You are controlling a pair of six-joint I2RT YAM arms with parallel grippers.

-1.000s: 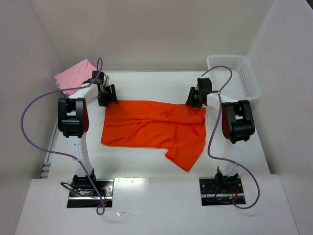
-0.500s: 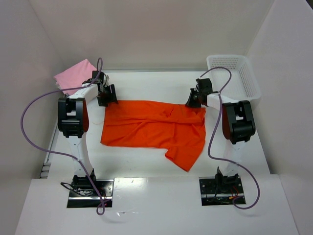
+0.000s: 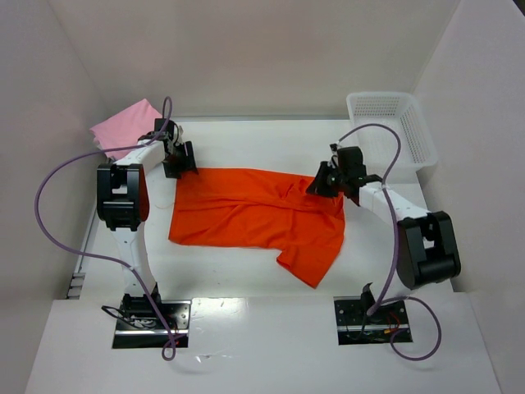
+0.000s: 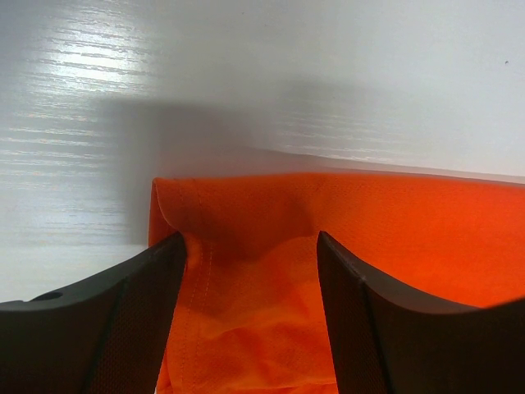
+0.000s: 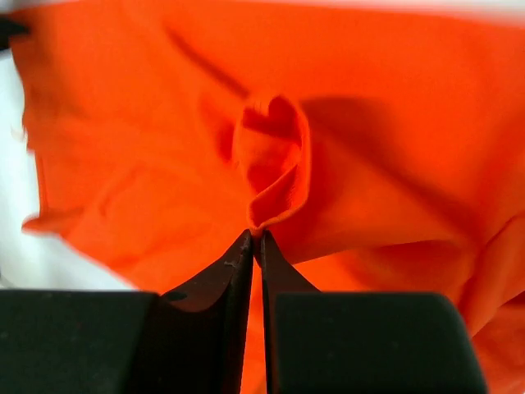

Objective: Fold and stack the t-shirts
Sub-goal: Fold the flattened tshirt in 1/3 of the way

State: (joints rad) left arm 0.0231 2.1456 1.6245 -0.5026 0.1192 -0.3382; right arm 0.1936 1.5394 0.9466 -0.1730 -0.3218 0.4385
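The orange t-shirt (image 3: 254, 215) is being spanned lengthwise on the tabletop (image 3: 246, 144) by the two tools, a raised fold at its right end being clamped in the right tool (image 3: 326, 182), its left corner being straddled by the parted, ungripping left tool (image 3: 179, 162).

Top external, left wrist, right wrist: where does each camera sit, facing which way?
Top external: above and behind the arms, looking down at the table; both arms, left hand, right hand show.
Left wrist: on the left arm, facing, between its open fingers, a corner of the orange t-shirt.
Right wrist: on the right arm, facing a fold its fingers pinch.
All share the orange t-shirt.
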